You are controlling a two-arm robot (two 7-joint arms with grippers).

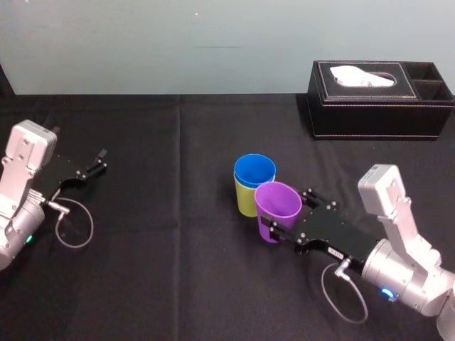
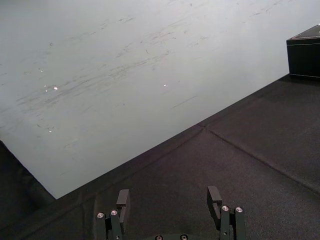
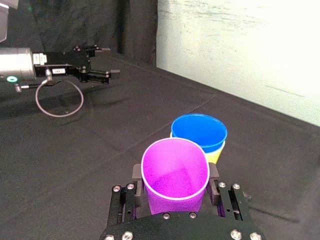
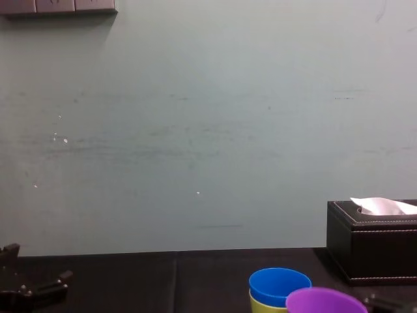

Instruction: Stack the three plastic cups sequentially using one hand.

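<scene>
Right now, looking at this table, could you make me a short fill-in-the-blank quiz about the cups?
1. The blue cup sits ___ the yellow-green cup.
2. The right tool holds the purple cup with its opening facing ___.
3. The left tool is off to the side, away from the cups, holding nothing, its fingers ___.
Missing words: inside; up; open.
</scene>
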